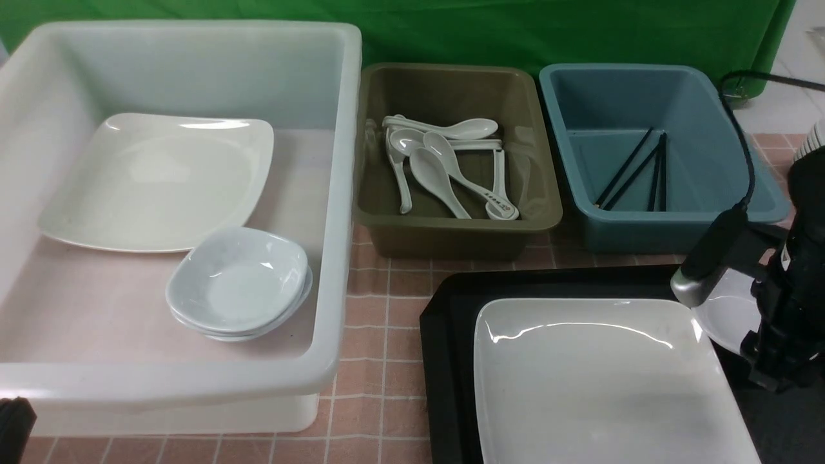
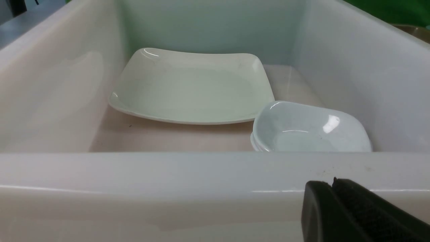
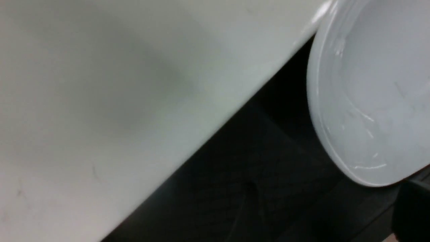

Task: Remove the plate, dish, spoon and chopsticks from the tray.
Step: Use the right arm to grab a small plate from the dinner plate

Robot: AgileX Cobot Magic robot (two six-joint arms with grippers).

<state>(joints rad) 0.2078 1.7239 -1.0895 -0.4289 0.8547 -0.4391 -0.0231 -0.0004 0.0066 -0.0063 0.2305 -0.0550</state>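
Observation:
The black tray (image 1: pixel 445 341) lies at the front right. The large white plate (image 1: pixel 599 380) rests on it and also shows in the right wrist view (image 3: pixel 100 101). A small white dish (image 1: pixel 731 316) sits on the tray to the plate's right, close in the right wrist view (image 3: pixel 376 94). My right gripper (image 1: pixel 770 374) hangs low over the tray beside the dish, and only one dark finger (image 3: pixel 413 211) shows. My left gripper (image 2: pixel 332 184) is shut and empty, outside the white tub's near wall. No spoon or chopsticks show on the tray.
A big white tub (image 1: pixel 335 212) at the left holds another plate (image 1: pixel 155 180) and stacked small dishes (image 1: pixel 238 283). An olive tub (image 1: pixel 544 193) holds several white spoons (image 1: pixel 445 167). A blue tub (image 1: pixel 767 193) holds black chopsticks (image 1: pixel 635 167). The table has a pink checked cloth (image 1: pixel 387 309).

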